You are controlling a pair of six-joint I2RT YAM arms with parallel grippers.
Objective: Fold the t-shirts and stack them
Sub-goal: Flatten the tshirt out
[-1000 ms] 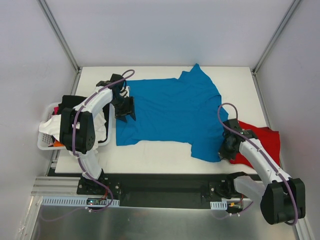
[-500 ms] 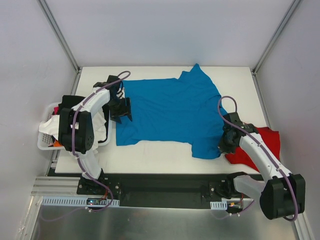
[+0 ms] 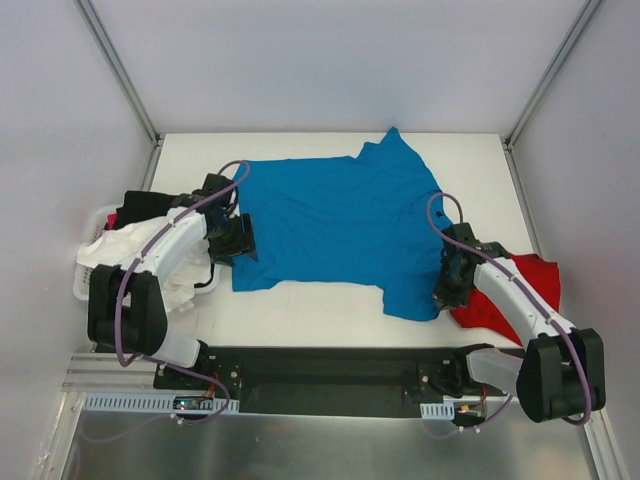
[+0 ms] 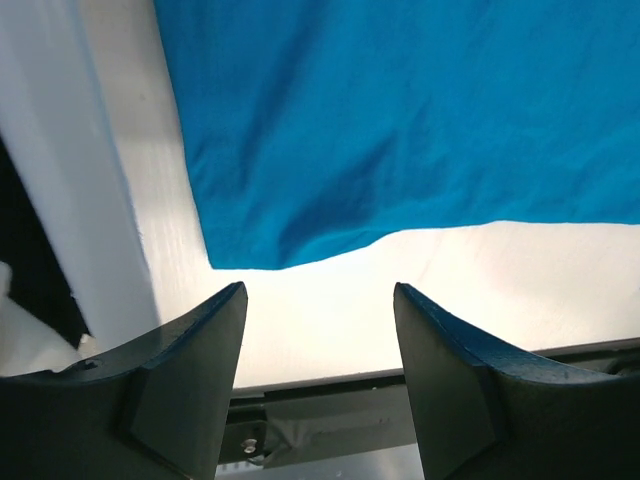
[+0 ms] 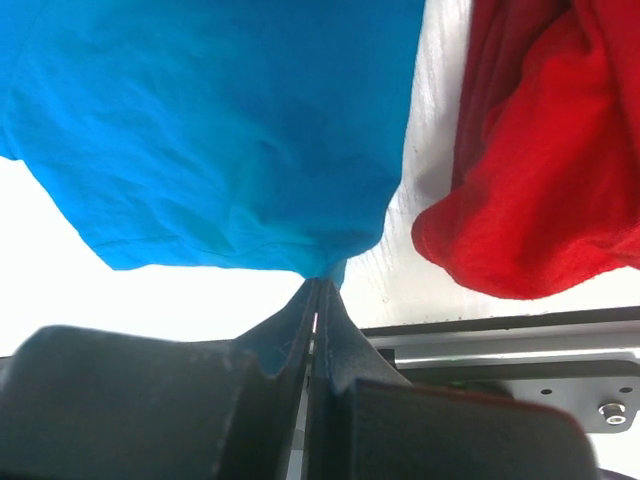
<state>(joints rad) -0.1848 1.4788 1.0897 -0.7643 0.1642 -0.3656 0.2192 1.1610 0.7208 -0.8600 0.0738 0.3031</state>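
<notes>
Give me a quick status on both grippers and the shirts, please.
Left gripper open, empty, by left edge of blue shirt. Right gripper shut on its near-right edge. Red shirt crumpled beside it.

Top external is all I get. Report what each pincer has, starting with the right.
Observer: The right wrist view shows the right pincer shut on a pinch of the turquoise t-shirt at its edge.
Operator: Now the left.
Observer: The left pincer is open, with nothing between its fingers. The shirt's corner lies just ahead of them on the table.
Operator: Check the red one.
Observer: The red t-shirt lies bunched, with a strip of bare table between it and the turquoise one.
</notes>
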